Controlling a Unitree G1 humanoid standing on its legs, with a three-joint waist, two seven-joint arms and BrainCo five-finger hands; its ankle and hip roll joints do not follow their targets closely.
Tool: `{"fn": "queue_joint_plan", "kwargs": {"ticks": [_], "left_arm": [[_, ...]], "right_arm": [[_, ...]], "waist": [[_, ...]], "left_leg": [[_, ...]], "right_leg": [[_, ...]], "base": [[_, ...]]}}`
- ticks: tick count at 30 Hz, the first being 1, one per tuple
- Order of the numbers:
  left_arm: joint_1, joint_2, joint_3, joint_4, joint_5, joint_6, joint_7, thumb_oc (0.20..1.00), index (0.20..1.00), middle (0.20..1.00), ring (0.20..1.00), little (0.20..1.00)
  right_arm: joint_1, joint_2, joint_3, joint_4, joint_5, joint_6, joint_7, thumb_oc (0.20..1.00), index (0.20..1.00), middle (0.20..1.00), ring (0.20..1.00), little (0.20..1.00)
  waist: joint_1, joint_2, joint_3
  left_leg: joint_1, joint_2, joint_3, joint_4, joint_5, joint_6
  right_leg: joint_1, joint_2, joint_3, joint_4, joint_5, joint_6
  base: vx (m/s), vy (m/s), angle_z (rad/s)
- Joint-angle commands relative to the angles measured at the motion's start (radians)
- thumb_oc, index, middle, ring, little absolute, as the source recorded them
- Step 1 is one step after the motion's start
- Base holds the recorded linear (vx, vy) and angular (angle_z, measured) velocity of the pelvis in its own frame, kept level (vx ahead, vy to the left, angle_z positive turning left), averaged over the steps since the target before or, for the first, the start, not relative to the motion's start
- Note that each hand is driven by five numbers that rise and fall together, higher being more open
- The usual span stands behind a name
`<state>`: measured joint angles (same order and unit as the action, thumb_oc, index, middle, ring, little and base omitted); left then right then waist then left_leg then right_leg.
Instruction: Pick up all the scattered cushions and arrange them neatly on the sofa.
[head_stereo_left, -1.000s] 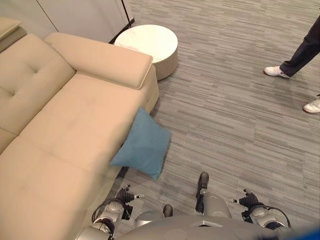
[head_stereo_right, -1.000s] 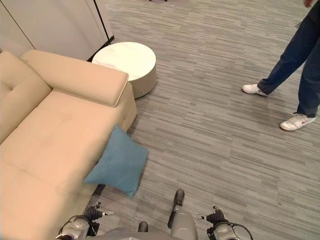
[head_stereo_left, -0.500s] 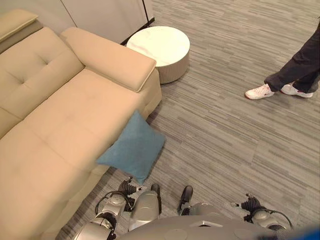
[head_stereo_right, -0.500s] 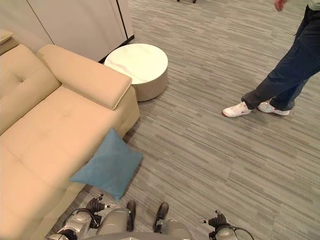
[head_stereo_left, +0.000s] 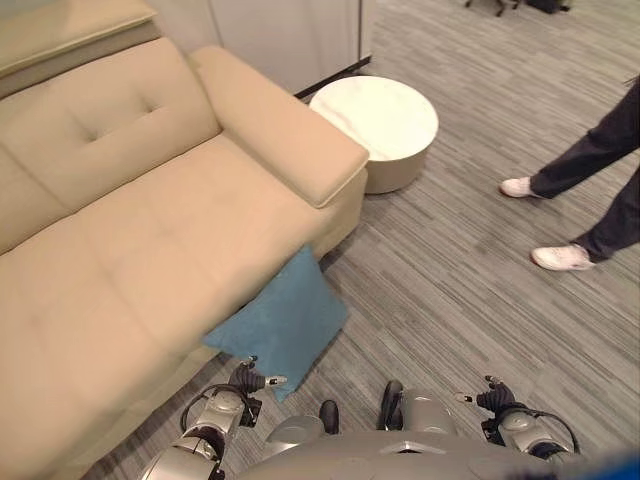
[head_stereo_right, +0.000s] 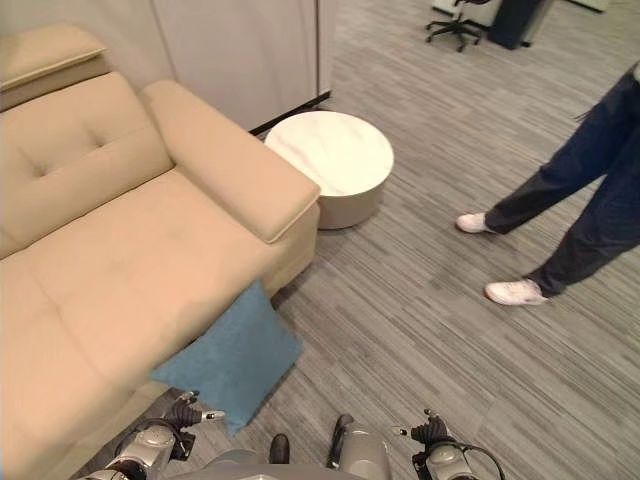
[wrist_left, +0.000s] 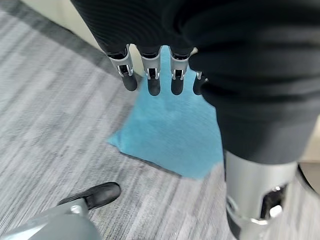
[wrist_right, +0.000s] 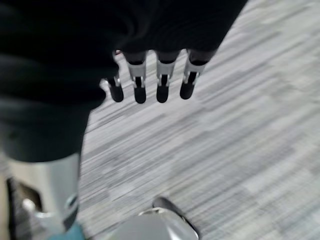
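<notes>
A square teal-blue fabric cushion (head_stereo_left: 282, 326) lies on the grey striped carpet floor (head_stereo_left: 450, 290), tipped up against the front edge of the long beige upholstered sofa (head_stereo_left: 130, 250), just below the end where the padded armrest (head_stereo_left: 285, 125) runs out. One corner of the cushion points up along the sofa front and the opposite corner points toward the robot; its near edges lie free on the carpet.

The left hand (wrist_left: 150, 75) hangs above the cushion with its fingers straight and spread slightly apart, holding nothing; in the left wrist view the dark fingertips (wrist_left: 154, 86) sit over the blue fabric without appearing to touch it, though contact is hard to judge from that angle. The right hand (wrist_right: 150, 82) hangs over bare carpet, well apart from the cushion, fingers likewise straight and empty.

Beyond the armrest stands a low round white side table (head_stereo_left: 377, 125) with a ribbed base, near the sofa's end. A person's dark trouser legs and white shoes (head_stereo_left: 560, 257) stand on the carpet to the right, well apart from the cushion. Between the cushion, the table and the person the carpet is an open stretch. The sofa seat above the cushion is a broad bare surface.
</notes>
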<state>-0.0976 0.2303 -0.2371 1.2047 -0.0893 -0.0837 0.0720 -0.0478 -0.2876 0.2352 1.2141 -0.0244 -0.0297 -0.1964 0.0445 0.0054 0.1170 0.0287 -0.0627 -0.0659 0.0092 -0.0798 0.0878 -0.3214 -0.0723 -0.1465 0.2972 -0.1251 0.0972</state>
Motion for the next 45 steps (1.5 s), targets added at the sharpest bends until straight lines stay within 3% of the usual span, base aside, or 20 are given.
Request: {"fn": "queue_joint_plan", "kwargs": {"ticks": [1, 4, 7, 9, 13, 15, 24, 29, 32, 35, 39, 43, 45], "left_arm": [[-0.004, -0.003, -0.021, 0.03, 0.023, -0.028, -0.001, 1.0, 1.0, 1.0, 1.0, 1.0], [0.005, -0.011, -0.021, 0.052, 0.035, -0.024, -0.005, 1.0, 1.0, 1.0, 1.0, 1.0], [0.012, -0.015, -0.02, 0.051, 0.041, -0.022, -0.009, 1.0, 1.0, 1.0, 1.0, 1.0], [0.004, -0.016, -0.021, 0.038, 0.031, -0.021, -0.008, 1.0, 1.0, 1.0, 1.0, 1.0], [-0.004, -0.017, -0.032, 0.011, 0.031, -0.022, -0.01, 1.0, 1.0, 1.0, 1.0, 1.0], [-0.007, -0.01, -0.03, 0.005, 0.035, -0.019, -0.011, 1.0, 1.0, 1.0, 1.0, 1.0], [0.022, 0.02, 0.003, 0.031, 0.053, -0.013, -0.013, 1.0, 1.0, 1.0, 1.0, 1.0], [0.021, 0.045, 0.008, 0.025, 0.056, -0.013, -0.015, 1.0, 1.0, 1.0, 1.0, 1.0], [0.017, 0.056, 0.009, 0.019, 0.045, -0.016, -0.012, 1.0, 1.0, 1.0, 1.0, 1.0], [0.02, 0.052, 0.015, 0.03, 0.044, -0.019, -0.01, 1.0, 1.0, 1.0, 1.0, 1.0], [0.02, 0.039, 0.012, 0.041, 0.053, -0.024, -0.016, 1.0, 1.0, 1.0, 1.0, 1.0], [0.008, 0.029, 0.005, 0.033, 0.044, -0.025, -0.016, 1.0, 1.0, 1.0, 1.0, 1.0], [0.01, 0.023, 0.006, 0.029, 0.03, -0.024, -0.014, 1.0, 1.0, 1.0, 1.0, 1.0]], "right_arm": [[0.012, -0.025, -0.015, 0.026, 0.013, -0.006, -0.002, 1.0, 1.0, 1.0, 1.0, 1.0], [0.018, -0.028, -0.014, 0.028, 0.011, -0.017, -0.001, 1.0, 1.0, 1.0, 1.0, 1.0], [0.011, -0.037, -0.001, 0.018, 0.011, -0.029, 0.004, 1.0, 1.0, 1.0, 1.0, 1.0], [0.003, -0.051, 0.007, 0.006, 0.015, -0.033, 0.003, 1.0, 1.0, 1.0, 1.0, 1.0], [0.013, -0.052, -0.003, 0.007, 0.028, -0.031, 0.004, 1.0, 1.0, 1.0, 1.0, 1.0], [0.009, -0.047, -0.011, 0.012, 0.034, -0.028, 0.006, 1.0, 1.0, 1.0, 1.0, 1.0], [0.002, -0.021, 0.008, 0.005, 0.001, -0.024, 0.018, 1.0, 1.0, 1.0, 1.0, 1.0], [-0.01, -0.012, 0.014, -0.006, -0.001, -0.021, 0.028, 1.0, 1.0, 1.0, 1.0, 1.0], [-0.013, -0.013, 0.027, -0.009, -0.003, -0.022, 0.026, 1.0, 1.0, 1.0, 1.0, 1.0], [-0.015, -0.019, 0.035, -0.01, -0.014, -0.021, 0.026, 1.0, 1.0, 1.0, 1.0, 1.0], [-0.01, -0.037, 0.021, -0.006, -0.012, -0.031, 0.019, 1.0, 1.0, 1.0, 1.0, 1.0], [-0.019, -0.053, 0.025, -0.004, -0.005, -0.036, 0.018, 1.0, 1.0, 1.0, 1.0, 1.0], [-0.024, -0.057, 0.029, -0.003, -0.002, -0.036, 0.017, 1.0, 1.0, 1.0, 1.0, 1.0]], "waist": [[-0.061, -0.047, 0.018], [-0.066, -0.055, 0.009], [-0.057, -0.064, 0.002], [-0.054, -0.07, 0.006], [-0.073, -0.063, 0.003], [-0.077, -0.069, 0.002], [-0.052, -0.089, -0.018], [-0.045, -0.087, -0.014], [-0.049, -0.082, -0.008], [-0.052, -0.077, 0.001], [-0.062, -0.081, 0.002], [-0.061, -0.095, 0.023], [-0.058, -0.092, 0.024]], "left_leg": [[-0.022, -0.039, -0.061, 0.059, -0.013, -0.092], [-0.02, -0.038, -0.118, 0.07, -0.022, -0.103], [-0.049, -0.003, -0.122, 0.097, -0.025, -0.125], [-0.108, 0.013, -0.062, 0.147, -0.021, -0.138], [-0.154, 0.106, 0.207, 0.134, 0.026, -0.137], [-0.169, 0.13, 0.286, 0.133, 0.04, -0.143], [-0.132, 0.09, 0.256, 0.065, 0.03, -0.123], [-0.121, 0.065, 0.236, 0.044, 0.024, -0.105], [-0.085, 0.046, 0.212, 0.006, 0.031, -0.103], [-0.047, 0.027, 0.193, -0.032, 0.037, -0.103], [-0.044, 0.011, 0.169, 0.007, 0.01, -0.123], [-0.145, 0.033, 0.174, 0.226, -0.021, -0.164], [-0.17, 0.054, 0.173, 0.244, -0.025, -0.163]], "right_leg": [[0.079, 0.023, 0.173, -0.204, 0.195, 0.081], [0.121, 0.0, 0.132, -0.23, 0.197, 0.069], [0.181, 0.007, 0.092, -0.275, 0.178, 0.053], [0.215, 0.0, 0.048, -0.302, 0.157, 0.043], [0.265, -0.014, -0.066, -0.335, 0.128, 0.039], [0.275, -0.024, -0.111, -0.337, 0.134, 0.04], [0.294, -0.055, -0.127, -0.319, 0.14, 0.063], [0.251, -0.073, -0.106, -0.207, 0.129, 0.071], [0.204, -0.022, -0.073, -0.194, 0.127, 0.06], [0.163, 0.006, -0.106, -0.222, 0.147, 0.055], [0.212, 0.006, -0.11, -0.294, 0.159, 0.052], [0.265, -0.007, -0.114, -0.328, 0.152, 0.03], [0.282, -0.006, -0.114, -0.339, 0.142, 0.026]], "base": [[0.23, -0.136, 2.53], [0.2, -0.209, 2.24], [0.1, -0.247, 1.51], [0.0, -0.187, 1.04], [-0.04, -0.024, 1.07], [0.02, 0.026, 1.11], [0.08, 0.138, 0.18], [0.05, 0.152, 0.0], [0.1, 0.079, 0.11], [0.14, 0.017, 0.01], [0.14, -0.092, 0.32], [0.02, -0.084, 0.71], [0.04, 0.028, 0.0]]}}
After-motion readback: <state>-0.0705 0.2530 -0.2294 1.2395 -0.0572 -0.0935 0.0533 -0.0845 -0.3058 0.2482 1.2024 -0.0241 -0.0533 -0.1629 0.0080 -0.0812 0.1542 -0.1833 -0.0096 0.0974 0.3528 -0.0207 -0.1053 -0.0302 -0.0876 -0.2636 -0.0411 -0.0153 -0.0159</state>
